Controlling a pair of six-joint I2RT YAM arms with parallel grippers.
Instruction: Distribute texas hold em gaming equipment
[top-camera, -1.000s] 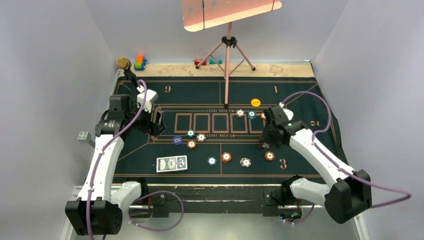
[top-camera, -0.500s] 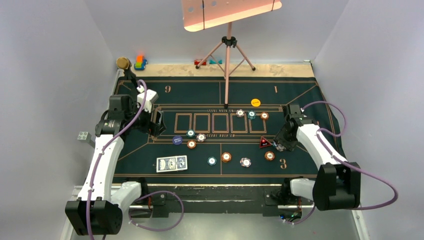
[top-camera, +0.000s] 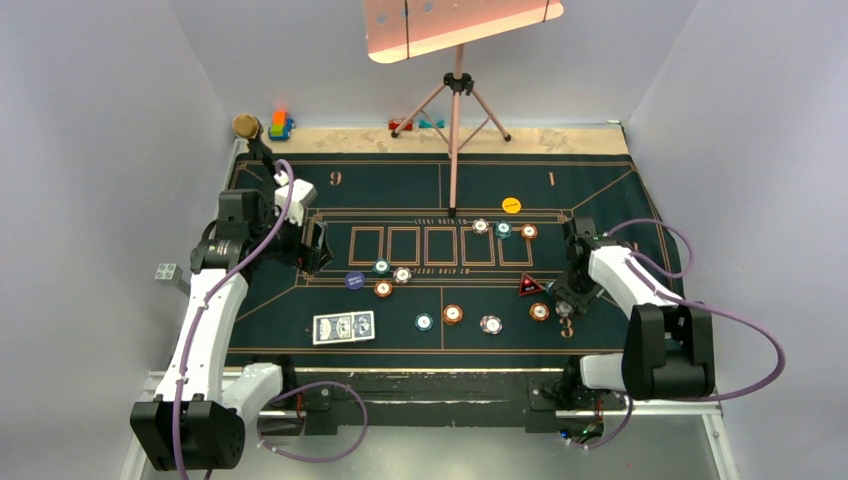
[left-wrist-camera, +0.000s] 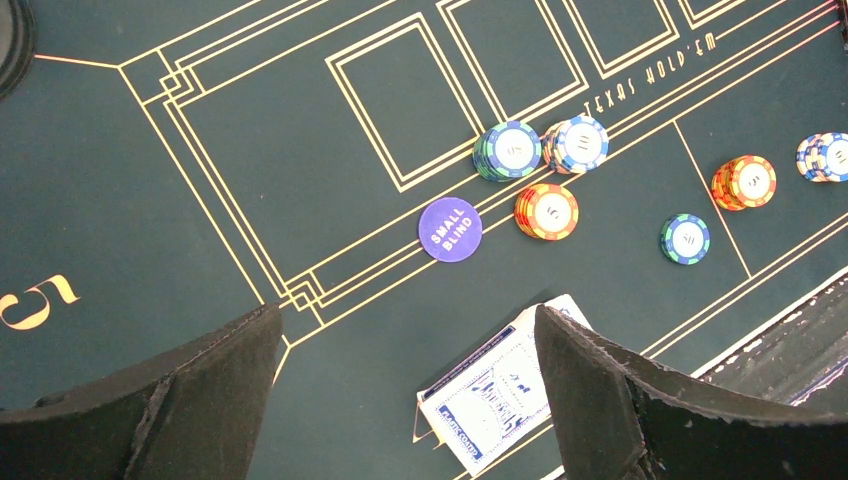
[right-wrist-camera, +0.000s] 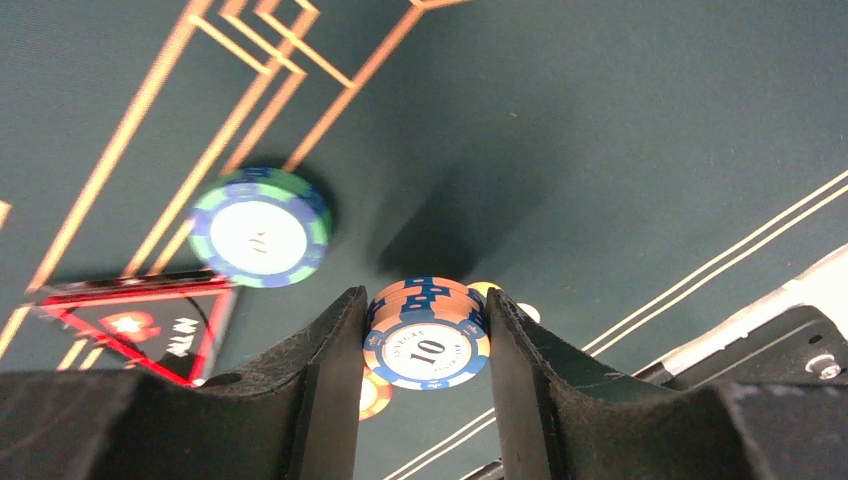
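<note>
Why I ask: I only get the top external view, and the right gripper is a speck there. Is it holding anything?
Observer: Yes. The right wrist view shows the right gripper shut on a stack of orange-and-blue chips marked 10.
Operator: And the other arm?
Observer: The left gripper is open and empty, with the cards lying below it.
Operator: What is the dark blue disc near that arm?
Observer: The left wrist view shows it is printed SMALL BLIND.
</note>
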